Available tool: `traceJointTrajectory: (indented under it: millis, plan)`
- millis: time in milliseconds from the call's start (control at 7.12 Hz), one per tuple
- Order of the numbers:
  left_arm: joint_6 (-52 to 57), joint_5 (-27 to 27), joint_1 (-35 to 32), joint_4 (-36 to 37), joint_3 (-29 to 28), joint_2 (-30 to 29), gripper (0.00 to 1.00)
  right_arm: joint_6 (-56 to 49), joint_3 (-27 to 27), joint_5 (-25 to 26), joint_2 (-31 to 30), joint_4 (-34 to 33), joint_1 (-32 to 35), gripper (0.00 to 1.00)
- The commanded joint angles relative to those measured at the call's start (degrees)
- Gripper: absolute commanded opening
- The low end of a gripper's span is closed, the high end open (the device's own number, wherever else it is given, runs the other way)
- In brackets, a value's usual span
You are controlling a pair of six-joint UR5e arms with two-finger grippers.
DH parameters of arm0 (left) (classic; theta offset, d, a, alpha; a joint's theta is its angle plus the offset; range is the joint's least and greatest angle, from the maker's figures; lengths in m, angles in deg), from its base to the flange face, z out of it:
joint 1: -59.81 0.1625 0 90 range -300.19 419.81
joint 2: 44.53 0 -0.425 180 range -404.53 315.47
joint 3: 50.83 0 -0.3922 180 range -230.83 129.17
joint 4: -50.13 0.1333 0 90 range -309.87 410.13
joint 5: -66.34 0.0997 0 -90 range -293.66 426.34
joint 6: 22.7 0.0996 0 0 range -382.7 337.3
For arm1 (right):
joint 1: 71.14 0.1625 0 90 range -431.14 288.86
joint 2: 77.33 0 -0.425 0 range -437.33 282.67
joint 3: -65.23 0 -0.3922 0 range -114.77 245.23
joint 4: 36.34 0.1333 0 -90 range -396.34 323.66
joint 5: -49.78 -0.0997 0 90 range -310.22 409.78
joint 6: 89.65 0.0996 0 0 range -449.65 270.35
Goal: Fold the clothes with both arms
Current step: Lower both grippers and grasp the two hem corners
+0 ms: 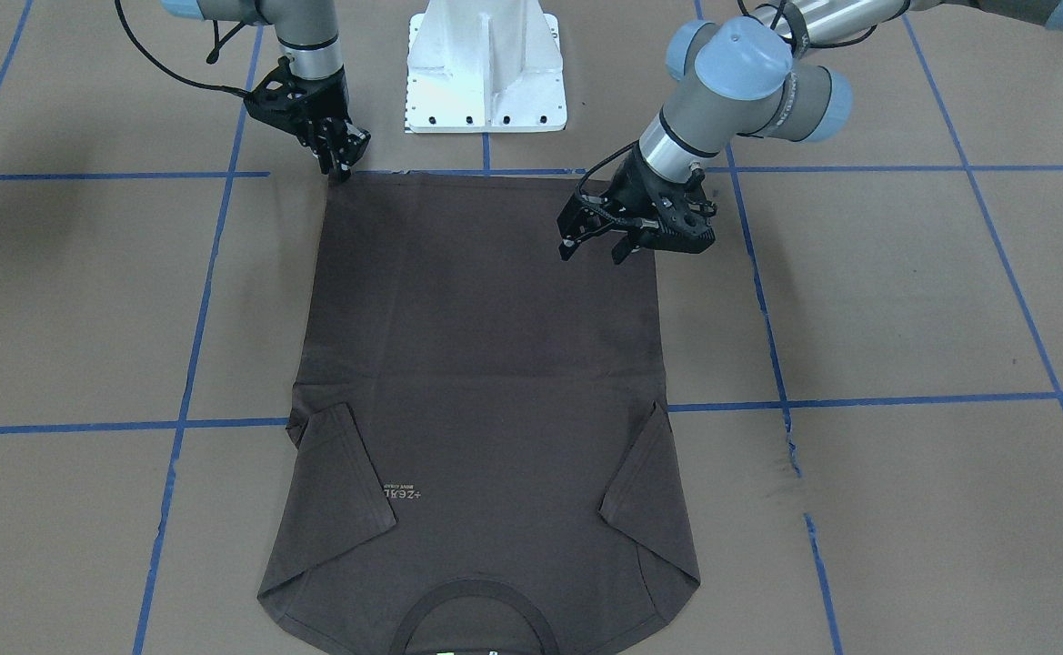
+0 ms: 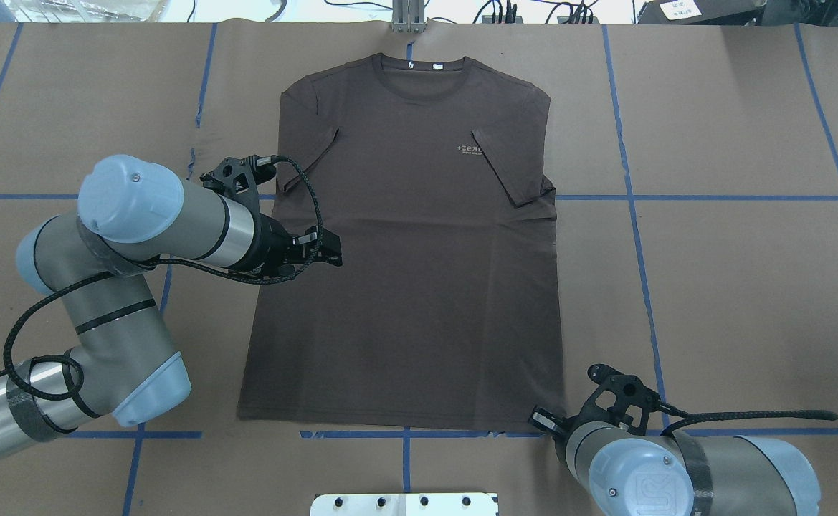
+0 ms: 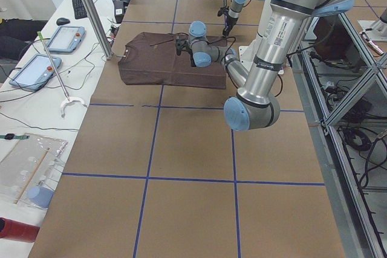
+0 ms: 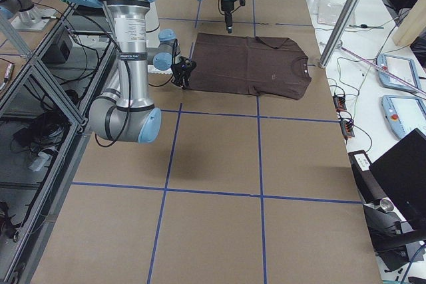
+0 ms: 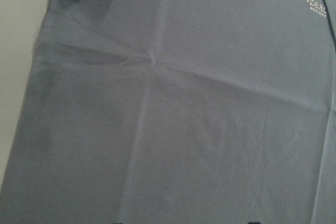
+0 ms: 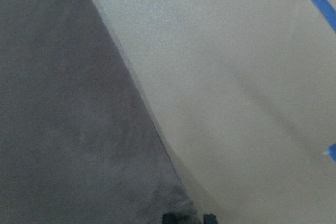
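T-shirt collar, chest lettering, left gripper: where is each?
collar [image 1: 481, 589], front-facing view, middle of ribbed band
chest lettering [image 2: 470, 149], overhead view, middle of pale text
left gripper [image 1: 591, 255], front-facing view, midway between fingertips

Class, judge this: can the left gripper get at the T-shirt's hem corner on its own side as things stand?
Probably yes: the left gripper hangs open above the T-shirt, and nothing lies over that hem corner.

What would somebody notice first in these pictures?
A big dark brown T-shirt lies flat in the middle of the table, with its sleeves folded in. The robot's left hand hovers open above one side of the shirt, and the right hand is down at a bottom hem corner.
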Motion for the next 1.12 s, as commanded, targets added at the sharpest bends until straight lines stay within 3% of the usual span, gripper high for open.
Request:
traceJointTrajectory:
  millis: [0,281,421,702,983]
  plan:
    - [-0.1,0.0,0.0,0.0,0.2,0.0,0.84,0.3,0.1,-0.1,-0.4,0.0,-0.6,0.0]
    - [-6.3,-0.1,-0.1,0.8,1.1,0.6,0.81,0.3,1.1,-0.2,-0.2,0.0,-0.6,0.0]
    - [-11.8,0.3,1.6,4.7,2.6,1.3,0.74,0.2,2.1,-0.2,-0.3,0.0,-0.4,0.0]
    - [-12.9,9.7,9.4,6.7,10.7,9.7,0.74,0.0,3.0,-0.5,-0.2,0.0,0.5,0.0]
    - [-15.6,15.5,15.1,7.3,13.3,16.1,0.74,-0.4,4.1,-0.8,-0.3,0.0,1.9,0.0]
